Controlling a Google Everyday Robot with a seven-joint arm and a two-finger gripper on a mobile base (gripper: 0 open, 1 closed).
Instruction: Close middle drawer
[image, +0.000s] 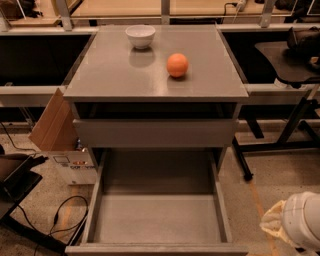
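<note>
The middle drawer is pulled far out of the grey cabinet. Its deep grey tray is empty and its flat front panel lies at the bottom edge of the view. The drawer above it stands slightly out from the cabinet, with a dark gap over it. My gripper shows as a white and cream shape at the lower right corner. It is to the right of the open drawer, apart from it, and touches nothing.
A white bowl and an orange sit on the cabinet top. A cardboard box leans at the cabinet's left, with cables on the floor. A black stand is on the right.
</note>
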